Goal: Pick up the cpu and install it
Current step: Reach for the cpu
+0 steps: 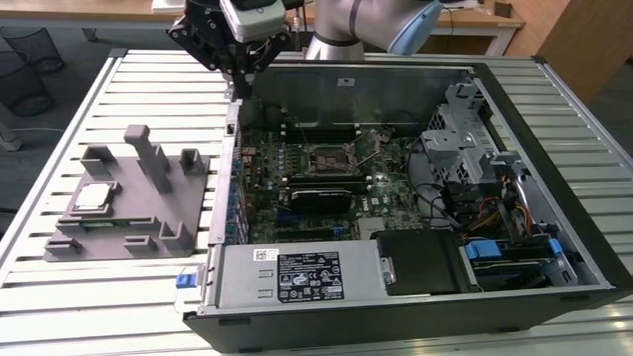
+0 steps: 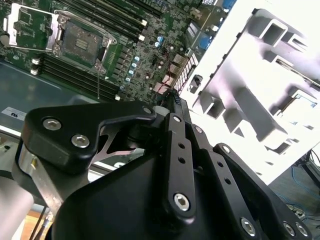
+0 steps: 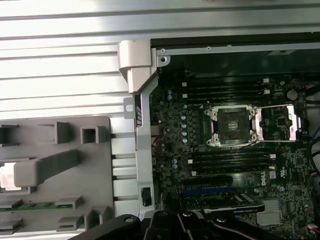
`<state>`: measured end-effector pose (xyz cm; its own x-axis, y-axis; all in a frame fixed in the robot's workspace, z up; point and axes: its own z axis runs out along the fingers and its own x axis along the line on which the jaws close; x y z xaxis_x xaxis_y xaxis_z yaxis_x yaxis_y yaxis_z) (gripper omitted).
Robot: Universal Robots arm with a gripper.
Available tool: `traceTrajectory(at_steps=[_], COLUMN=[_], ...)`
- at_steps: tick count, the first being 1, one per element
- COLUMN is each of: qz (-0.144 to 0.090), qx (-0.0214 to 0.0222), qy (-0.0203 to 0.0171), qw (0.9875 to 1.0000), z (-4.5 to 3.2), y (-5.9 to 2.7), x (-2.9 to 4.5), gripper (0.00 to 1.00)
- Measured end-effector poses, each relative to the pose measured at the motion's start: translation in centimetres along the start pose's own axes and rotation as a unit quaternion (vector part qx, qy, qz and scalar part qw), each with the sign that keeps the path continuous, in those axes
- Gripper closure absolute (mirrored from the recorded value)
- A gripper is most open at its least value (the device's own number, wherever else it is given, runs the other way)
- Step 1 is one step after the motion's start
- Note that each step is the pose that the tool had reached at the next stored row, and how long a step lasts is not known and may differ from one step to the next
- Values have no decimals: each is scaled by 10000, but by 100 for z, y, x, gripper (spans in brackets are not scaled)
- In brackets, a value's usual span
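The cpu (image 1: 91, 196), a pale silvery square, lies flat on the grey fixture block (image 1: 129, 222) at the exterior view's left, outside the computer case. In the first wrist view a sliver of the cpu (image 3: 4, 176) shows at the picture's edge behind a grey post. The silvery metal socket frame (image 1: 328, 156) sits open in the middle of the motherboard, and both wrist views show the socket (image 3: 232, 125) (image 2: 75, 42). My gripper (image 1: 239, 87) hangs above the case's far left corner, well away from the cpu. Its fingers (image 2: 172, 97) look shut with nothing between them.
The open computer case (image 1: 554, 148) stands on a slatted white table (image 1: 129, 89), with drive bays and cables on the exterior view's right and a power supply (image 1: 296, 274) in front. The fixture carries upright posts (image 1: 148, 156) and a memory stick (image 3: 30, 205).
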<state>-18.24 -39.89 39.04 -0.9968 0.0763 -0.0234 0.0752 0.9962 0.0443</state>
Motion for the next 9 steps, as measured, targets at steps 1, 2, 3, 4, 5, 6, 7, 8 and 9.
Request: traceTrajectory(at_steps=[1,2,3,4,5,6,7,8,9], qz=[0,0,0,0,0,0,0,0,0], qx=[0,0,0,0,1,0,0,0,0], qy=[0,0,0,0,0,0,0,0,0], qw=[10000,10000,10000,10000,10000,10000,10000,10000,10000], z=[0,1,1,1,1,2,2,2,3], y=[-1,-1,-2,-3,-4,-4,-5,-6,-7], x=[9,17,27,36,45,55,65,76,85], gripper=[89,89,89,89,89,89,89,89,89])
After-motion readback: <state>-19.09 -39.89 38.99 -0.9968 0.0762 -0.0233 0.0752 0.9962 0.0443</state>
